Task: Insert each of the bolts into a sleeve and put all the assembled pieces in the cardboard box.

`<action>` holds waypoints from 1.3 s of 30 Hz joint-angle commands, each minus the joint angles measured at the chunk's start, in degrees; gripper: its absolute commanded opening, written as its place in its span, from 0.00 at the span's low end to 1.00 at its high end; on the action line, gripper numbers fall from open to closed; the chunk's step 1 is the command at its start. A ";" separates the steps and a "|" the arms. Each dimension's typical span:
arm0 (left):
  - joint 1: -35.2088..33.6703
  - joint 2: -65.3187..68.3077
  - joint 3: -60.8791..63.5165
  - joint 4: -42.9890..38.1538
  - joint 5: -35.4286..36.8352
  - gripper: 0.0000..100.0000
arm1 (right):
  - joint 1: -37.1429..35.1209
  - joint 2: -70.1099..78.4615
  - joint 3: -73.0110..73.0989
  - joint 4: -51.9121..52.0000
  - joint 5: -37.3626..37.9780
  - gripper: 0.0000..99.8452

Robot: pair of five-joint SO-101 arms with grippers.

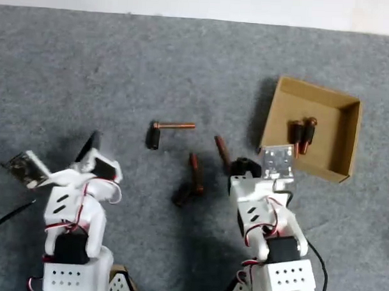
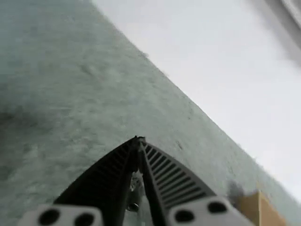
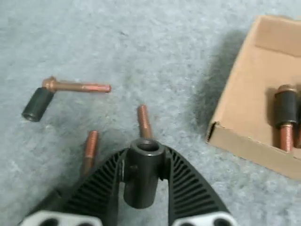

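Right jaws clench a black sleeve [image 3: 141, 174], bore outward, likely presenting it for the bolt [image 3: 143, 121] just beyond; left jaws are pressed together, empty. Two assembled pieces [image 1: 302, 135] lie in the cardboard box [image 1: 329, 134] toward the bench's [image 1: 88, 65] right edge.

The left gripper [image 2: 139, 140] hangs over a grey felt mat [image 2: 70, 94], its two black ribbed fingers [image 2: 164, 172] pressed together at the tips with nothing between them. The mat's straight edge runs diagonally against a plain white surface [image 2: 225, 61]. A corner of the cardboard box [image 2: 257, 210] shows beside one finger's base, with a dark shadow next to it.
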 commanded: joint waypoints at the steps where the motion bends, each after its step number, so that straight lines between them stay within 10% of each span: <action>1: 9.10 -0.31 -3.91 -3.16 -4.84 0.01 | 1.63 -2.59 -0.48 -0.04 0.62 0.00; 14: 17.71 6.64 -14.20 -8.26 -6.86 0.01 | 1.45 -5.32 -0.22 1.71 0.53 0.00; 28: 22.90 80.31 -47.60 -14.86 5.27 0.01 | 1.80 -5.32 -0.13 1.71 0.62 0.00; 39: 29.23 97.71 -57.80 -14.86 21.19 0.33 | 1.80 -5.67 -0.13 1.54 2.99 0.00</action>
